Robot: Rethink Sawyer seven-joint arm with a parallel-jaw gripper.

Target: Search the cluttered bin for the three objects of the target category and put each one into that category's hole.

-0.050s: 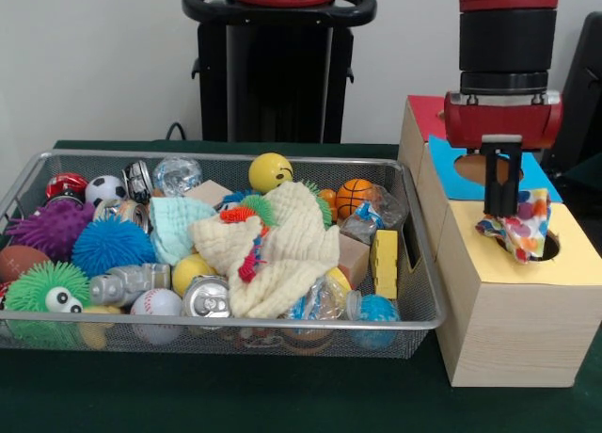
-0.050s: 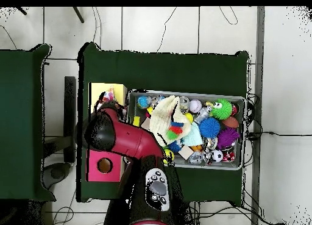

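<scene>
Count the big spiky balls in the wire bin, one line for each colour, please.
Purple spiky ball: 1
Blue spiky ball: 1
Green spiky ball, the one with eyes: 1
Total: 3

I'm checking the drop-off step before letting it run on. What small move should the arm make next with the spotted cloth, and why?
Probably move across toward the hole's middle, then release. The tool holds the spotted cloth at the back-left edge of the hole in the yellow-topped box, and most of the cloth hangs above the rim, with only its lower end in the opening. Released from here it might catch on the edge.
</scene>
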